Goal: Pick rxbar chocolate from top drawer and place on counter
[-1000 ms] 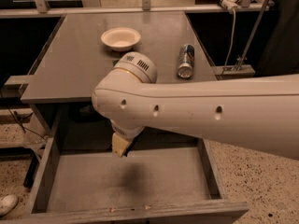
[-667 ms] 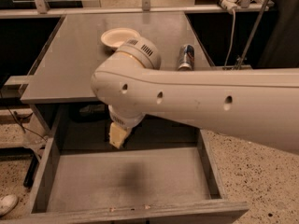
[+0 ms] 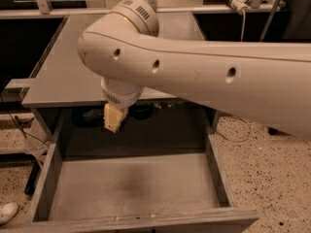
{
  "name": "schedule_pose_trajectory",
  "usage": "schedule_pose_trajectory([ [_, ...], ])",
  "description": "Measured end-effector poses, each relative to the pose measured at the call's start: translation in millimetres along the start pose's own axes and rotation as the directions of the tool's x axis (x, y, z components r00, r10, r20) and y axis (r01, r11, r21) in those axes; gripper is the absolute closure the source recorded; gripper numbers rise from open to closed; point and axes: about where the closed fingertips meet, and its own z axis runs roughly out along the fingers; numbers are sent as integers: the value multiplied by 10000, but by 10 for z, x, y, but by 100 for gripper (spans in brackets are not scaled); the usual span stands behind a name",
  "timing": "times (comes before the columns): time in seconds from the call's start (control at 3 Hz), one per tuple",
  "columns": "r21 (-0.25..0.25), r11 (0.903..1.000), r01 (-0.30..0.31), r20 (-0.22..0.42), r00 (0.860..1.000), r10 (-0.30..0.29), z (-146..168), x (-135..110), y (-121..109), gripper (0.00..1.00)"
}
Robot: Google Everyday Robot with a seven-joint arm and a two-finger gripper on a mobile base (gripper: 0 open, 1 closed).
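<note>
Camera view: the claw [image 3: 112, 118] hangs from the wrist of the big cream-coloured arm [image 3: 204, 76]. It sits just below the front edge of the counter [image 3: 68, 76] and above the back of the open top drawer [image 3: 48, 178]. Only a pale beige block of the claw shows under the round wrist joint, so I cannot tell whether it is open, closed or gripping anything. The rxbar chocolate does not show in this view, and its place cannot be told.

Below and in front of the claw lies the drawer's flat grey bottom, with a dark smudge of shadow [image 3: 133, 176] nearly under the claw. The drawer's low side walls run forward on both sides of the claw. Behind and above the claw the counter top stretches back, much of it covered by the arm. Far to the claw's lower left, a white shoe [image 3: 7, 211] rests on the speckled floor [image 3: 272, 178].
</note>
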Motion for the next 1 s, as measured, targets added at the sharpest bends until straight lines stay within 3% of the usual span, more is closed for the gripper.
schedule_pose_trajectory([
  [0.67, 70, 9962, 872, 186, 9960, -874, -329, -442, -148, 100],
  [1.0, -171, 9900, 1402, 699, 9879, -1387, -395, -822, -178, 100],
])
